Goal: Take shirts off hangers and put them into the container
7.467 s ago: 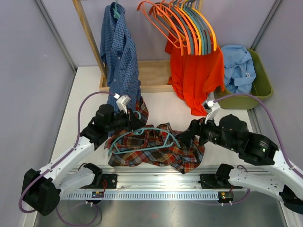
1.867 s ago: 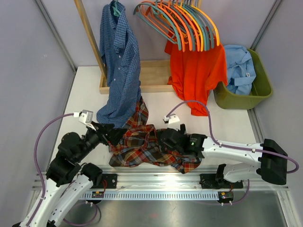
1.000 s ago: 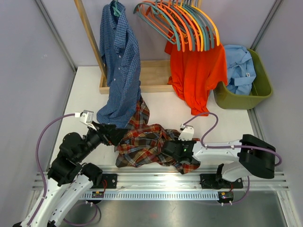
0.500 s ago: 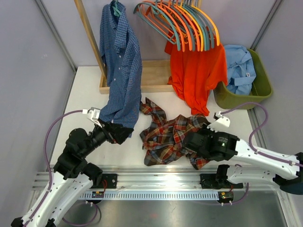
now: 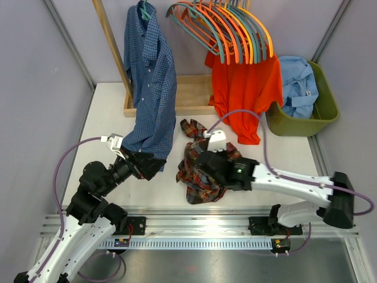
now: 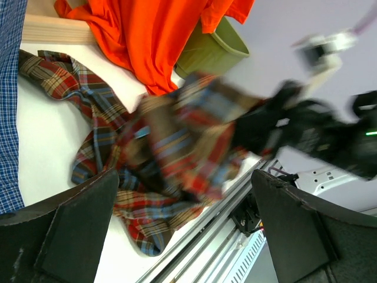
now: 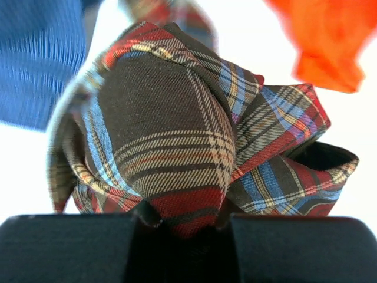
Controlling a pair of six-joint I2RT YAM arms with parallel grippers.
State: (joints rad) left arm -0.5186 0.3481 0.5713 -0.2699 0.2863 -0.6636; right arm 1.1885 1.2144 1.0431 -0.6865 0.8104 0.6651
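The plaid shirt (image 5: 199, 180) hangs bunched over the table's middle, partly lifted, one sleeve end (image 5: 192, 128) trailing toward the back. My right gripper (image 5: 198, 158) is shut on a fold of this plaid shirt (image 7: 177, 135), the cloth pinched between the fingers (image 7: 65, 247). To the shirt's left my left gripper (image 5: 148, 165) stands open and empty, its fingers (image 6: 76, 230) wide apart. It faces the blurred plaid shirt (image 6: 177, 147). A dark blue check shirt (image 5: 150, 76) and an orange shirt (image 5: 238, 100) hang at the back. Empty hangers (image 5: 230, 29) are bunched above. The green container (image 5: 325, 112) holds a light blue shirt (image 5: 297, 85).
A wooden post (image 5: 112, 53) and a flat wooden base frame (image 5: 191, 97) stand at the back. The check shirt's hem reaches down close to my left gripper. A metal rail (image 5: 200, 230) runs along the near edge. The container (image 6: 215, 53) lies to the right of the orange shirt (image 6: 135, 35).
My right gripper has closed on the plaid shirt and swung back left and farther from the rail, bunching it. The left gripper has opened and is now almost still.
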